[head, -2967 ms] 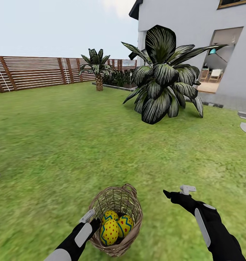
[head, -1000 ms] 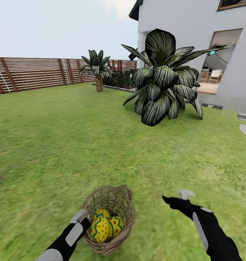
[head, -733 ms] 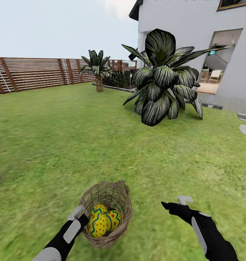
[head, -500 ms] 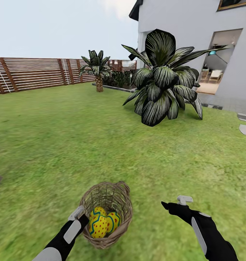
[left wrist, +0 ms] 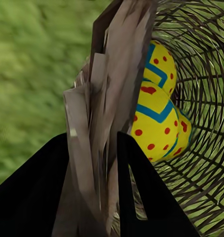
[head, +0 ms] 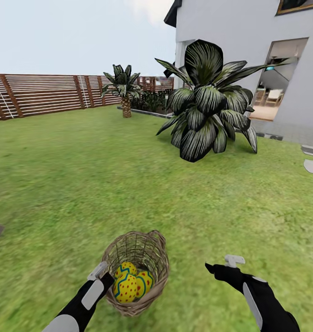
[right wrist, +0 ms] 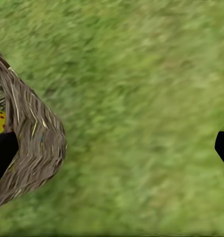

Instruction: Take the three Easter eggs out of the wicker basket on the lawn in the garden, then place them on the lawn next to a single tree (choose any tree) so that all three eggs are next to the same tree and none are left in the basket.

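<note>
The left gripper [left wrist: 94,187] is clamped on the rim of the small brown round wicker basket [head: 149,258], which hangs tilted at about 6 o'clock in the head view. The three yellow Easter eggs with blue zigzags and red dots [head: 128,283] lie bunched inside it. The right gripper [head: 223,265] is at 5 o'clock, fingers wide apart and holding nothing, above the flat green lawn [head: 82,184]. To carry well, keep the basket's mouth up so no egg rolls out. The small palm tree with a brown trunk [head: 125,90] at 11 o'clock, by the brown slat fence [head: 36,94], looks like one possible spot.
</note>
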